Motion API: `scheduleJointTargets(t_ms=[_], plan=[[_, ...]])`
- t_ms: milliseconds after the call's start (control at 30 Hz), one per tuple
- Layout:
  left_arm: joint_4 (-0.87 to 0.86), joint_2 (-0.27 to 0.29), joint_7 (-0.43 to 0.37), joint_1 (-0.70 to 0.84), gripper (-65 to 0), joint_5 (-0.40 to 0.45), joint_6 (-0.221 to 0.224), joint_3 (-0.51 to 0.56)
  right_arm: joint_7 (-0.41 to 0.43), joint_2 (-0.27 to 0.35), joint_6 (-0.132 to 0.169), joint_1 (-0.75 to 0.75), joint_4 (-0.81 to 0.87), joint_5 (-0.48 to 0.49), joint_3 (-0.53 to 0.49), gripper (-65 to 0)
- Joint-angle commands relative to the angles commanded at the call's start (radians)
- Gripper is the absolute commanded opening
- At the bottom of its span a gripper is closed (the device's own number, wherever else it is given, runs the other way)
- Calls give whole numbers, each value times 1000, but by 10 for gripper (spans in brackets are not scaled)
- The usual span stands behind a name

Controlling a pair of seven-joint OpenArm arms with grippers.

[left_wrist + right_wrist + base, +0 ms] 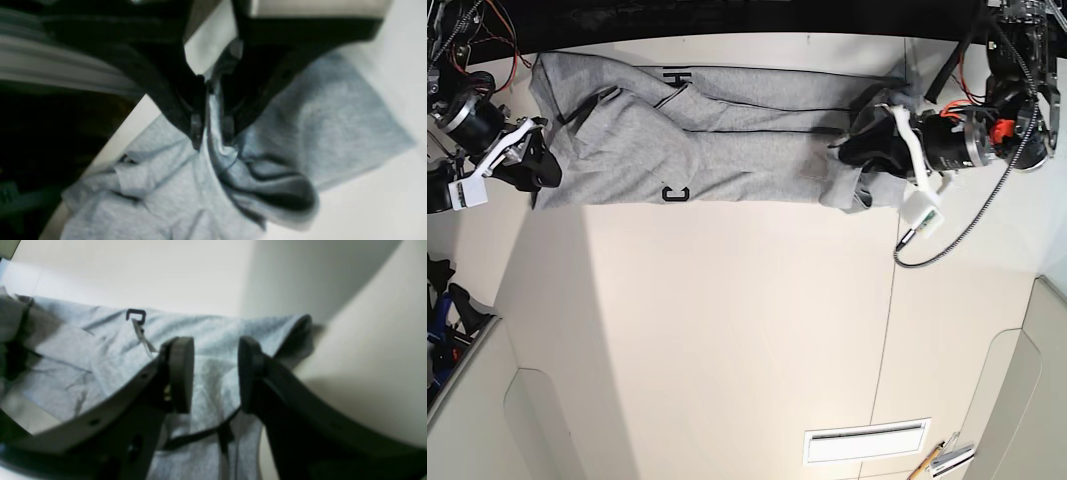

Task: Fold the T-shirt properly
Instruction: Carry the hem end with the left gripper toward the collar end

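Left end effector [211,133] clenched tight on a bunched fold of the T-shirt [727,150], at the cloth's end on the right side of the base view. Right end effector [215,373] spread apart, nothing between its pads, hovering just over the other end of the same shirt, on the left side of the base view [532,165]. Outward from both: shirt stretched in a long, narrow band along the far edge of the counter [727,330], long axis running straight from one arm to the other. Rumpled and partly doubled over, with black letters [675,194] peeking out near the front edge and more by the back edge. From the right wrist view, a small black loop [136,316] on the cloth ahead of the pads, grey fabric directly below. Each arm near its own end, so neither one closer overall. Probably next: right one pinching its end, then both lifting or pulling to lay the band flat. Nothing in the way on the cloth; only a dangling cable [972,215] near the left arm, and a vent slot [865,441] well apart at the near side.
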Motion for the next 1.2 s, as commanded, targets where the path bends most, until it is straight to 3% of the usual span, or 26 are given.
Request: scheduleJointTargets(t_ms=[133, 467, 500, 567, 633, 700, 933, 1200], plan=[[-19, 43, -26, -13, -650, 100, 0, 73, 0, 0, -3, 0, 0, 0, 0, -425], [-55, 132, -55, -13, -650, 89, 0, 91, -1, 0, -3, 0, 0, 0, 5, -425], [-55, 133, -55, -13, -611, 89, 0, 98, -1, 0, -3, 0, 0, -1, 5, -425], [-55, 132, -60, -13, -471, 90, 0, 119, -1, 0, -3, 0, 0, -1, 5, -418], [-55, 132, -80, -13, -318, 90, 0, 137, -1, 0, -3, 0, 0, 0, 5, -350], [-55, 132, -82, -12, -240, 74, 0, 159, 0, 0, -3, 0, 0, 0, 11, -285], [-53, 132, -77, -8, -239, -68, 0, 175, -1, 0, -3, 0, 0, 0, 60, -279], [-52, 132, -76, -7, -240, 5, 0, 0, -53, 0, -3, -4, -16, 29, 144, -277]])
